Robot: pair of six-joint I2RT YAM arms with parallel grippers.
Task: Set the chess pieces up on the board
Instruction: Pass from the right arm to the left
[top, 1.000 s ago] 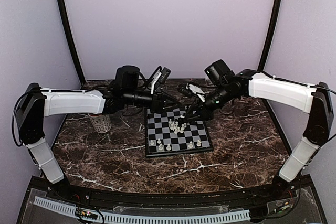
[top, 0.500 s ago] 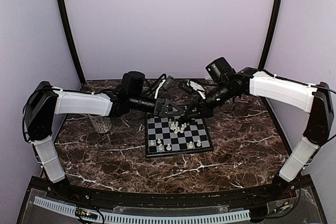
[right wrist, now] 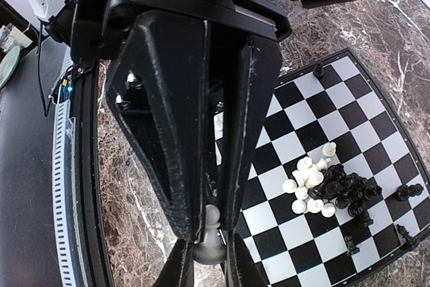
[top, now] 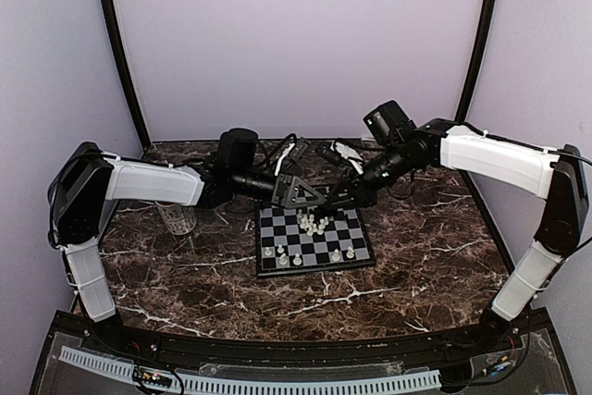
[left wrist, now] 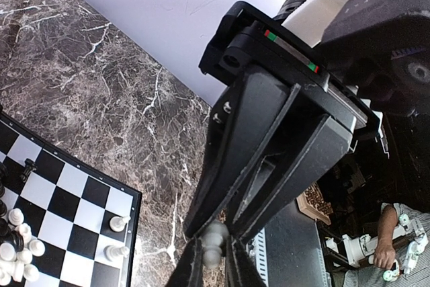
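The left gripper [left wrist: 215,234] and the right gripper [right wrist: 209,232] met tip to tip just above the far edge of the board [top: 314,245]. Each wrist view showed closed fingers pinching a white pawn [right wrist: 210,245]. It appeared to be one and the same piece, gripped from both sides. From above, the pawn was hidden behind the dark fingers, so that view could not confirm it.

Near the middle of the board lay a jumbled heap of white and black pieces [right wrist: 321,187], too tangled and small to name one by one. A few white pieces [top: 282,259] stood along the board's near edge, and single black ones sat toward its far side. The left wrist view cut the board off at a corner. Left of the board stood a cup [top: 176,219], its upper part covered by the left arm.
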